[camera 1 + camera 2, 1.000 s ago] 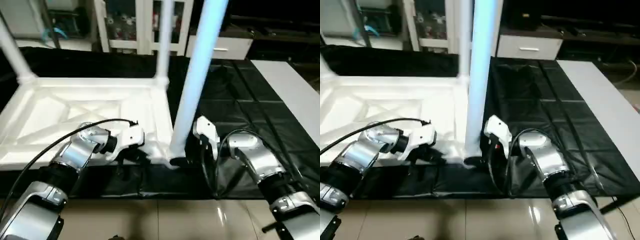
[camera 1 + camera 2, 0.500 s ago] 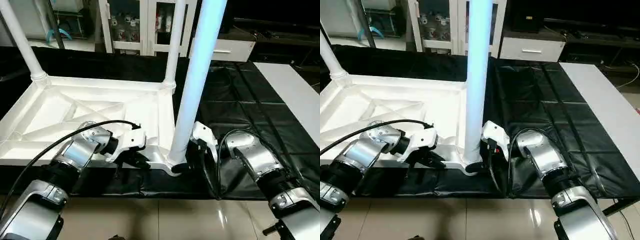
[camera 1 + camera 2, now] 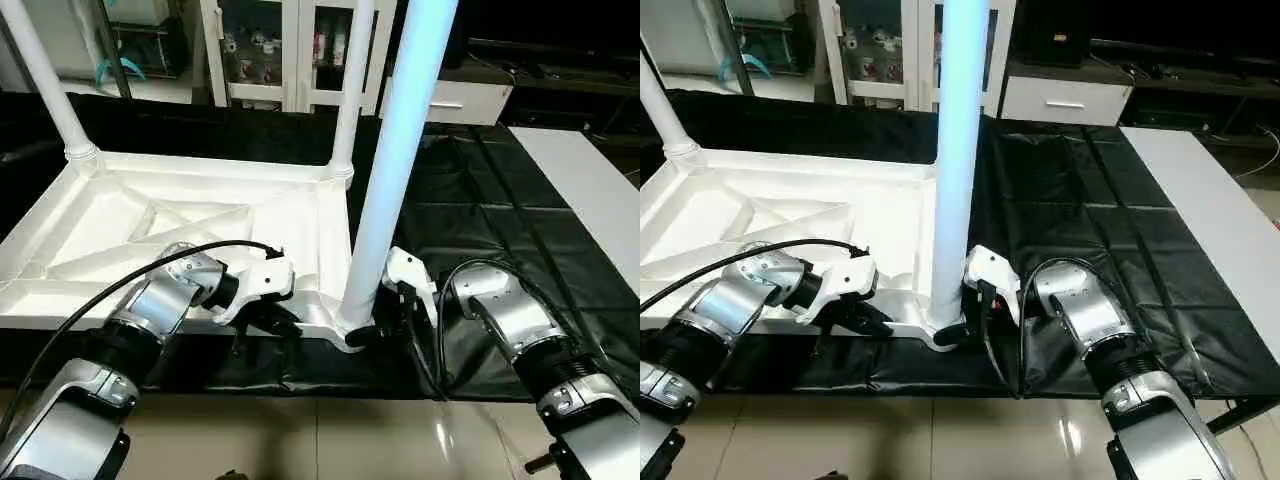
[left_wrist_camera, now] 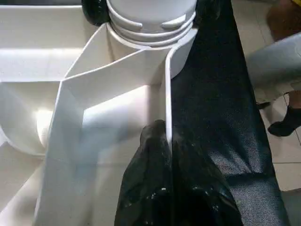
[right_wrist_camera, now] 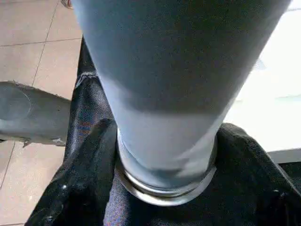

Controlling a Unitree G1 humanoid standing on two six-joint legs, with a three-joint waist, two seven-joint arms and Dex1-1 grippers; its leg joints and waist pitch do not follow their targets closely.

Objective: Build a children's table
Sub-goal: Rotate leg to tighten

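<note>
Nearest the camera, two silver forearms are reaching forward over the front edge of a desk (image 3: pixel 1160 250) draped in black cloth. The left gripper (image 3: pixel 272 322) is pinching the near rim of the tabletop (image 3: pixel 180 225), its jaws together on the thin white wall, one black finger (image 4: pixel 153 155) on each side of it. The right gripper (image 3: pixel 368 333) is sitting at the foot of the nearest leg (image 3: pixel 395 160), with its black fingers (image 5: pixel 77 188) curving around both sides of the tube where it is meeting the socket collar; the jaws are standing apart around the leg, and whether they are pressing on it cannot be told.

The white square tabletop is lying upside down on the desk's left half, its ribbed, X-braced underside facing up. Three white tubular legs are standing upright in its round corner sockets: the nearest leg in the near right corner, a second leg (image 3: pixel 352 90) in the far right corner, and a third leg (image 3: pixel 45 85) in the far left corner.

Beyond the desk, a white cabinet with glass doors (image 3: pixel 285 50) is standing against the back, and a white drawer unit (image 3: pixel 1065 98) is sitting to its right. A bare grey strip of the desk (image 3: pixel 590 190) is showing along the far right.
</note>
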